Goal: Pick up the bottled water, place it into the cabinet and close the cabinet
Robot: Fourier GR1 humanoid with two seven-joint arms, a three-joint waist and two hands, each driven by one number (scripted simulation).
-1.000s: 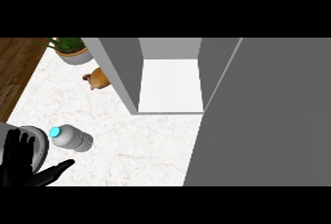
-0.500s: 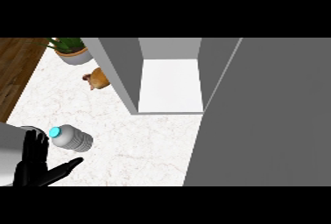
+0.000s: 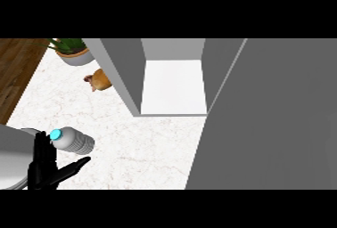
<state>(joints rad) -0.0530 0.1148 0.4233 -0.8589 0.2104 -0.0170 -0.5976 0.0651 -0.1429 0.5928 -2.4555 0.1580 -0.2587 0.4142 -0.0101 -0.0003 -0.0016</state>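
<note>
White marble counter (image 3: 151, 142) bears the bottled water (image 3: 72, 141), touching the spread left robot hand (image 3: 45, 171).

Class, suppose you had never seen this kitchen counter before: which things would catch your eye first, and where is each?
The open cabinet at top centre stands out, its big grey door filling the right side. At lower left a bottled water with a turquoise cap stands on the white marble counter, beside a black robot hand with straight fingers. At upper left sits a potted plant.
</note>
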